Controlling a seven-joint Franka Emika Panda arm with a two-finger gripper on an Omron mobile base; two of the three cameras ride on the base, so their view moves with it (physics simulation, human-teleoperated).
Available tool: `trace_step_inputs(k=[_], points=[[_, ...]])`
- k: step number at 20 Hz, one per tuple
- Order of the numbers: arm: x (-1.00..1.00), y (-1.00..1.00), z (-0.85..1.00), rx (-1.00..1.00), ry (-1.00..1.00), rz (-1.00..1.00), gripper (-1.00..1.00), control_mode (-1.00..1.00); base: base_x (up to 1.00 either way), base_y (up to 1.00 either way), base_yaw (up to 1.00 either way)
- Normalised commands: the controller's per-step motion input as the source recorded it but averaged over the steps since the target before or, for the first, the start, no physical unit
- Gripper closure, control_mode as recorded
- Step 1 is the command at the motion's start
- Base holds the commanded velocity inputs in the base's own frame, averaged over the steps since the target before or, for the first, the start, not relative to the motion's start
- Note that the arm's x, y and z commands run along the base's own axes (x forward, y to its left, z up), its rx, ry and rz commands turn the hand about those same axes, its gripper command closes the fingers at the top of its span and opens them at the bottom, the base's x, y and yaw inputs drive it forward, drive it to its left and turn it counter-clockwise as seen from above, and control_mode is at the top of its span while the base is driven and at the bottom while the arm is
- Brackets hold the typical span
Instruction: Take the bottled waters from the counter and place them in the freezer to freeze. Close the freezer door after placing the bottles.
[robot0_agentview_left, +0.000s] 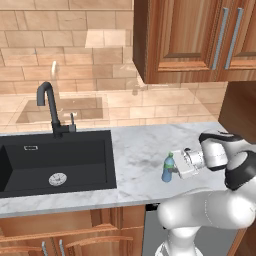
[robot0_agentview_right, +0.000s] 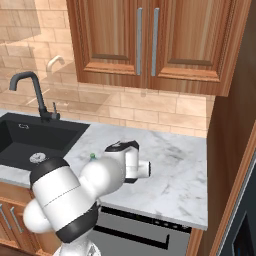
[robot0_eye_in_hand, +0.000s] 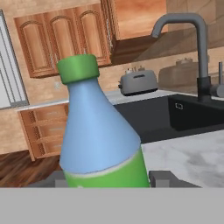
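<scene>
A pale blue bottled water (robot0_agentview_left: 167, 169) with a green cap stands upright on the marble counter (robot0_agentview_left: 140, 150), right of the sink. My gripper (robot0_agentview_left: 173, 169) reaches it sideways from the right. In the hand view the bottle (robot0_eye_in_hand: 98, 135) stands close up, and the gripper (robot0_eye_in_hand: 107, 177) has a dark fingertip pressed against each side of its green label. From the right base view only the green cap (robot0_agentview_right: 92, 156) peeks out behind my arm. A strip of the dark slate-grey freezer (robot0_agentview_right: 247, 220) shows at the right edge; I cannot tell how its door stands.
The black sink (robot0_agentview_left: 55, 160) with its dark faucet (robot0_agentview_left: 50, 107) lies left of the bottle. Wooden wall cabinets (robot0_agentview_left: 195, 40) hang above the counter. A tall wooden side panel (robot0_agentview_right: 227, 150) bounds the counter on the right. A dishwasher front (robot0_agentview_right: 140, 235) sits below.
</scene>
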Motion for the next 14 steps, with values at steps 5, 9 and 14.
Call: trace_step_inputs(k=[5,9,14], points=[[-0.13,0.00,0.15,0.00,-0.03,0.00,1.00,-1.00,0.00,0.00,0.00],[-0.18,0.05,0.75,0.00,-0.03,-0.03,1.00,-1.00,0.00,0.00,0.00],[-0.02,0.20,0.99,0.01,0.00,-0.07,1.00,-1.00,0.00,0.00,0.00]])
